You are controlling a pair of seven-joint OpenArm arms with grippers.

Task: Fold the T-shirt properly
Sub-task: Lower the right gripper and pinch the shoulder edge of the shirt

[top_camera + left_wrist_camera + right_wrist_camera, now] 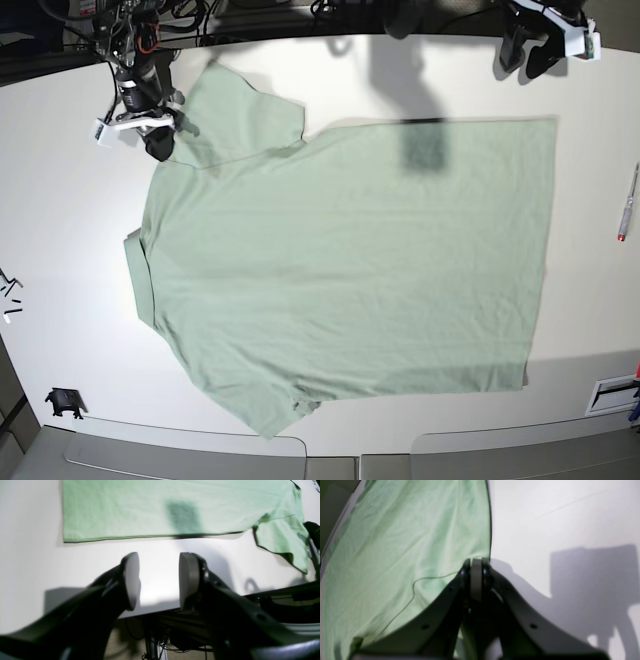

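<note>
The pale mint-green T-shirt (340, 260) lies spread flat on the white table (60, 230), with its collar toward the left and its hem toward the right in the base view. My right gripper (157, 140) is at the shirt's far-left shoulder, beside the far sleeve (245, 115). In the right wrist view it (476, 578) is shut, with the shirt's edge (395, 555) pinched at its tips. My left gripper (535, 50) is open and empty beyond the shirt's far-right corner. In the left wrist view it (160, 580) hovers over bare table, short of the shirt's side edge (150, 510).
A pen (627, 200) lies near the right table edge. A white card (612, 393) sits at the bottom right, and a small black part (63, 402) at the bottom left. The table edge with cables below it (155, 640) shows in the left wrist view.
</note>
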